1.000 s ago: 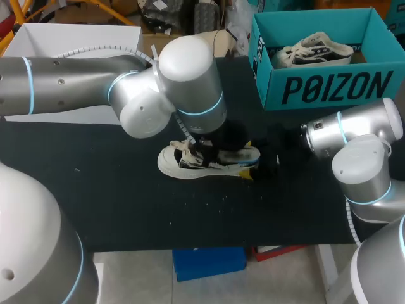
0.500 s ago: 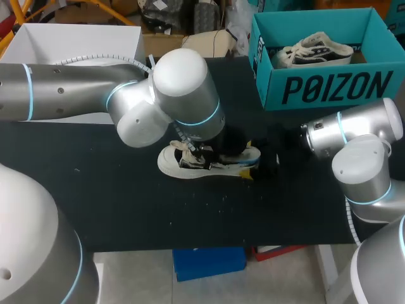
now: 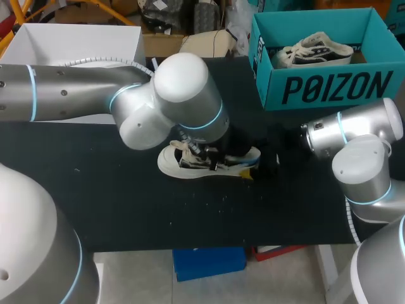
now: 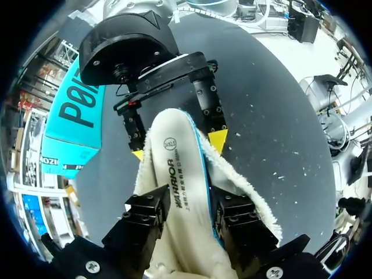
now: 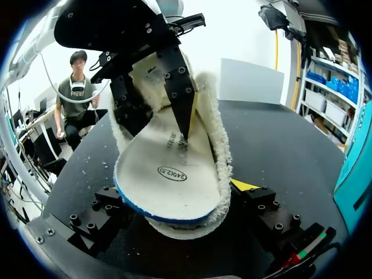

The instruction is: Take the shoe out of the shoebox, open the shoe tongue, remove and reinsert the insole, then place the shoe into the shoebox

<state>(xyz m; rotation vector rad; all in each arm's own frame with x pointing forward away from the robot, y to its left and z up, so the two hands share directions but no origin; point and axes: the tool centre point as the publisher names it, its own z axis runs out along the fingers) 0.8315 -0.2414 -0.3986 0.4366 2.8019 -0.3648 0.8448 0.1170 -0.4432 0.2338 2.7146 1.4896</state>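
A white fleece-lined shoe [image 3: 190, 163] lies on the black table, toe towards my left. Its white insole [image 4: 174, 174] with a blue edge stands partly raised out of the opening. My left gripper [image 4: 192, 220] comes down from above, shut on the insole at mid-length; its black fingers [image 5: 180, 99] show over the shoe in the right wrist view. My right gripper [image 5: 183, 200] sits low at the heel [image 5: 174, 218], with one finger against each side of it. The teal shoebox [image 3: 329, 85] stands at the back right with a second shoe [image 3: 313, 50] inside.
A white box [image 3: 76, 44] stands at the back left, partly behind my left arm. Bare black tabletop [image 3: 126, 202] lies in front of the shoe up to the near edge. Small white specks are scattered on it.
My left arm's wrist has shifted a little over the shoe and its fingers have drawn slightly closer on the insole. The shoe and my right arm have stayed where they were.
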